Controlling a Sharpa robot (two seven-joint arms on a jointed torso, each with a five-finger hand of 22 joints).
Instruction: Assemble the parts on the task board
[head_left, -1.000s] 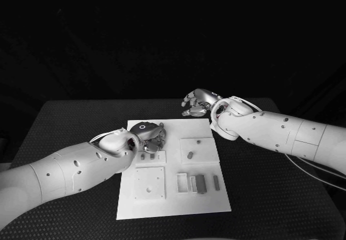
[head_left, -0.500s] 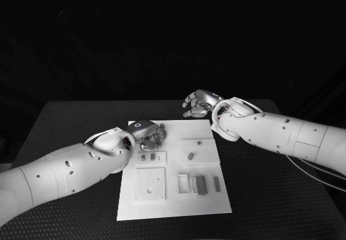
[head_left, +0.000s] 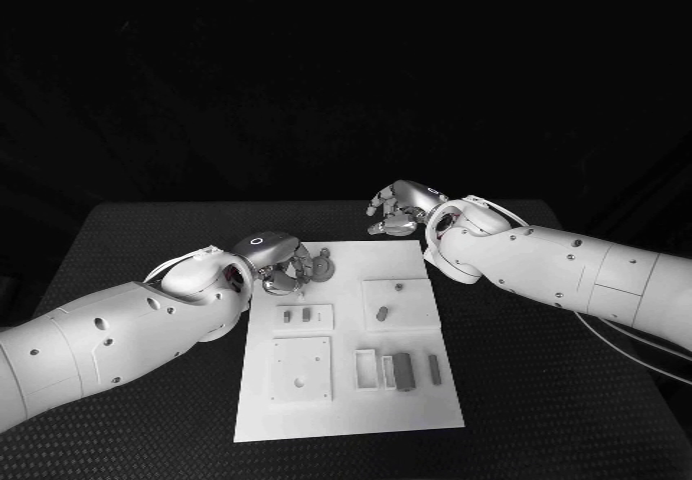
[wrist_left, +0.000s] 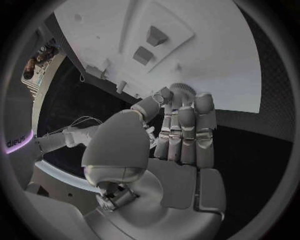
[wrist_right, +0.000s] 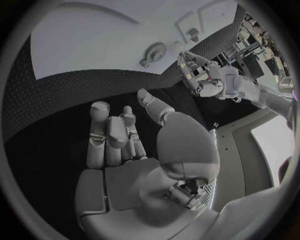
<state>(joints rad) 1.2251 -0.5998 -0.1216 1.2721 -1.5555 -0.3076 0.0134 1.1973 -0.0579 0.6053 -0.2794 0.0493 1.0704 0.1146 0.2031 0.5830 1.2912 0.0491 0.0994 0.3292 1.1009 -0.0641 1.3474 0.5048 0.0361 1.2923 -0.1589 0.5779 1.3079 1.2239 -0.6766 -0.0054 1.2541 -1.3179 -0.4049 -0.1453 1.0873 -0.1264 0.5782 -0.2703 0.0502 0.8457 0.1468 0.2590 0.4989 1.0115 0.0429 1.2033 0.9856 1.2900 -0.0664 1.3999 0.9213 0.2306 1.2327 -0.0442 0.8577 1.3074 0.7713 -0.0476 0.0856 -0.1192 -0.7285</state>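
Fingers of the left hand are curled and close together, with the thumb bent across towards their tips. A round part sits right at those tips, on the far left corner of the task board. The tips look to be close to its rim, but I cannot tell whether they still touch it. The right hand hangs over the desk just past the board's far edge, well apart from the round part. Its fingers are curled loosely inward and hold nothing.

The left hand is drawing back from that round part, leaving it on the board. To pick it up well, the thumb should come in opposite the fingertips so the part is held across its width, not nudged along the board. It should be lifted straight up and kept level, since a small disc tips easily in a shallow pinch.

On the near side of the fingers stands a raised block with two small pegs. Beside it is a second block carrying two small pegs, and nearer still lie a square plate and two grey bars beside empty slots. Which seat the part belongs to is not plain from here. The approach should be slow, and the right hand is free to steady the board.
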